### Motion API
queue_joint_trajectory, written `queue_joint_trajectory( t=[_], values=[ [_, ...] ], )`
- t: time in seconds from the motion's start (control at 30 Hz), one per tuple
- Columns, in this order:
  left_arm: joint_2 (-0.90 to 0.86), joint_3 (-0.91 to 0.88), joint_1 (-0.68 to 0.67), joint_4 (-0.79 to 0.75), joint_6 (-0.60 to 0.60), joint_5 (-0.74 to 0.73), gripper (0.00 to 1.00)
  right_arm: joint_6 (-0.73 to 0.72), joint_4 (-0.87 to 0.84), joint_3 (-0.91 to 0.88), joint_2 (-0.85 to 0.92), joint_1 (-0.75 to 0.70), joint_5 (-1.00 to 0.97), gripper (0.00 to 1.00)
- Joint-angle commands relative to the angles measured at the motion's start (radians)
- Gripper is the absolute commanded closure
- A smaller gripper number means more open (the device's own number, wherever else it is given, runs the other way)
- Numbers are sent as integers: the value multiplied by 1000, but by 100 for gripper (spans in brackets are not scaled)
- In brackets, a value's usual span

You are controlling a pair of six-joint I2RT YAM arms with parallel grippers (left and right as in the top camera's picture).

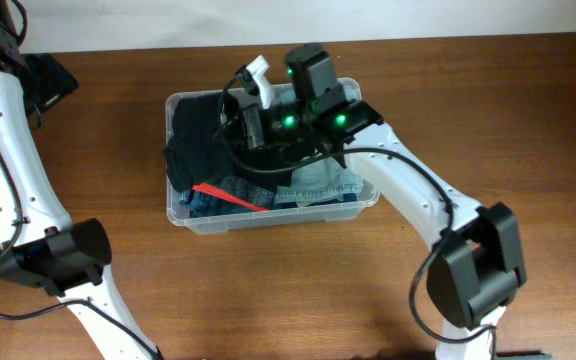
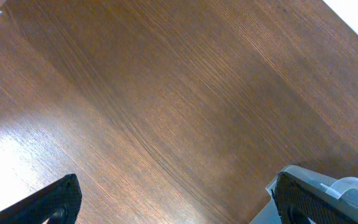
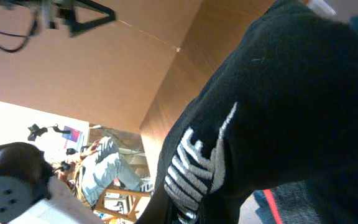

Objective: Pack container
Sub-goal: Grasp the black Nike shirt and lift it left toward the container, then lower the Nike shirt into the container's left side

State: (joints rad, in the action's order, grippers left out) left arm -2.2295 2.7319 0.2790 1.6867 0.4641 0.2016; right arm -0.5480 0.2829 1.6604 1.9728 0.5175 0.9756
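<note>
Mid-desk [image 1: 268,300], nearer the far edge: the container [image 1: 268,224], long sides parallel to that edge. Inside, filling the left end up to the far-left corner: a logo garment [image 1: 196,135]. Inside, across the right end and front: a denim piece [image 1: 318,185]. On top of the pile, near the front-left corner: a narrow strip [image 1: 230,196]. Above the container's far side, over the garments: the right gripper [image 1: 250,112], on an arm from the desk's front-right. Near the desk's far-left corner, well apart from the container: the left gripper [image 2: 176,193].
</note>
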Motion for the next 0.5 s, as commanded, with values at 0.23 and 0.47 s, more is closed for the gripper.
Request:
queue_joint_trajectory(
  t=[0.23,0.47],
  values=[
    [16,-6,-1,1,5,4,1,27,35,17,78,5,-72,76],
    [16,-6,-1,1,5,4,1,40,166,18,75,-45,-213,47]
  ],
)
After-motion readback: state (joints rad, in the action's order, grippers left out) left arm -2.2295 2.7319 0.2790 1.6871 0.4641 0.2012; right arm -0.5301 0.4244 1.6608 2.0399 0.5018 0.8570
